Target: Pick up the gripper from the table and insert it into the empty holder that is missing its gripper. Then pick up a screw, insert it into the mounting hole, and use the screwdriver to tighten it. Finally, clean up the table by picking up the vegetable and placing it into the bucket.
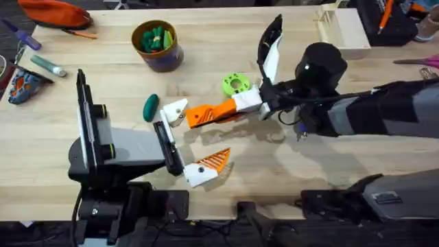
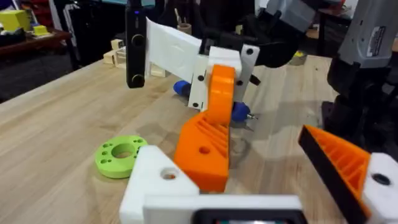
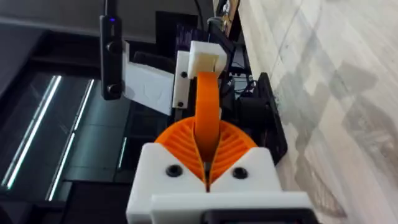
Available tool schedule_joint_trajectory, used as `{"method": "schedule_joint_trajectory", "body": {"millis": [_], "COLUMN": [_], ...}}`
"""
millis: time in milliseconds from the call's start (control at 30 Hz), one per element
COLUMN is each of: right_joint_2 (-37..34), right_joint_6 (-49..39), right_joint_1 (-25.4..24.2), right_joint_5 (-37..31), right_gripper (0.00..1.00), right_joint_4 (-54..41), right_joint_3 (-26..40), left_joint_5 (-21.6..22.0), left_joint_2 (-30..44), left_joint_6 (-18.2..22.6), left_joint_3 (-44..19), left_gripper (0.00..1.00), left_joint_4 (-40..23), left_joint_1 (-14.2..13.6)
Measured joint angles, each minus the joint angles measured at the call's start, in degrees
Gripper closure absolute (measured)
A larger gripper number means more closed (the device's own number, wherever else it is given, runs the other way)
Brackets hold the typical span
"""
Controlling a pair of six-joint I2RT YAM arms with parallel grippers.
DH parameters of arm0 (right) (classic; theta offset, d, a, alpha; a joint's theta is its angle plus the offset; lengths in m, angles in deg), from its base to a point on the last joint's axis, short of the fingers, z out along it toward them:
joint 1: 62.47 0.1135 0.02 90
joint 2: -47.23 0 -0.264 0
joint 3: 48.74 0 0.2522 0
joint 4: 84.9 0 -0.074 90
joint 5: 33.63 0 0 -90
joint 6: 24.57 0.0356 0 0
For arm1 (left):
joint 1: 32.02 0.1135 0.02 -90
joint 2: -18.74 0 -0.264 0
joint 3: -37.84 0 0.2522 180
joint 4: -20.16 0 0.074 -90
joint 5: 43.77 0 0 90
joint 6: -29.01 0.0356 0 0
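Closest to the lens, white finger mounts of the right gripper are clamped on the orange gripper, whose far end meets the empty holder of the left arm. Seen from overhead, that orange fingertip lies between the holder and the right arm's fingers, low over the wooden table. Left gripper stands spread wide, its other mount carrying an orange tip. Beside the holder lies the dark green vegetable. Farther back stands the bucket, and a bright green disc rests near the right arm's wrist.
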Motion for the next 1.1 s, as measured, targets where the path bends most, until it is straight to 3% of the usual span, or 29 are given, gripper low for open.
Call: {"method": "schedule_joint_trajectory", "body": {"millis": [1100], "right_joint_2": [0.0], "right_joint_6": [1.3], "right_joint_1": [0.7], "right_joint_5": [-0.2], "right_gripper": [0.989], "right_joint_4": [0.9], "right_joint_3": [0.6], "left_joint_5": [0.2], "left_joint_2": [0.0], "left_joint_6": [0.0], "left_joint_3": [0.0], "left_gripper": [0.015], "left_joint_4": [0.0], "left_joint_1": [0.0]}}
